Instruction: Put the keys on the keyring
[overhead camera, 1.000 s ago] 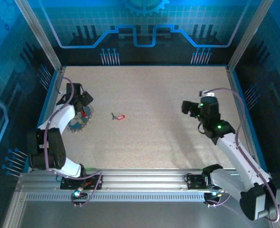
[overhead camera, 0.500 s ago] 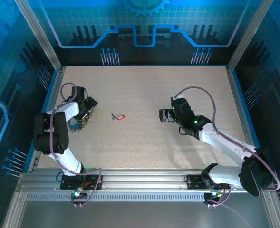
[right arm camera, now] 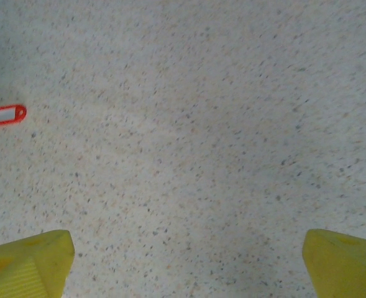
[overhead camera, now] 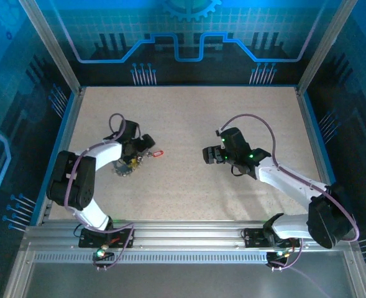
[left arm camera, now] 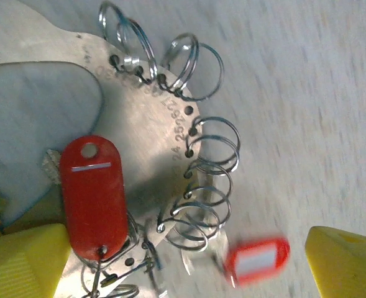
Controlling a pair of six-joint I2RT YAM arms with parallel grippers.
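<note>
Both pairs of jaws stand apart. The left gripper point(left arm camera: 184, 266) hovers over the silver metal keyring plate point(left arm camera: 139, 139) edged with wire loops. A small red-tagged key point(left arm camera: 256, 261) lies just beside the plate, below those jaws. The right gripper point(right arm camera: 183, 267) hangs well apart from that key.

Speckled beige table point(overhead camera: 189, 118), blue patterned walls point(overhead camera: 189, 31).

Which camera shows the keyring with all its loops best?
The left wrist view: the keyring appears close up, a silver plate with wire loops along its edge and a red tag lying on it. In the top view the keyring is a tiny glinting patch, loops too small to see.
</note>
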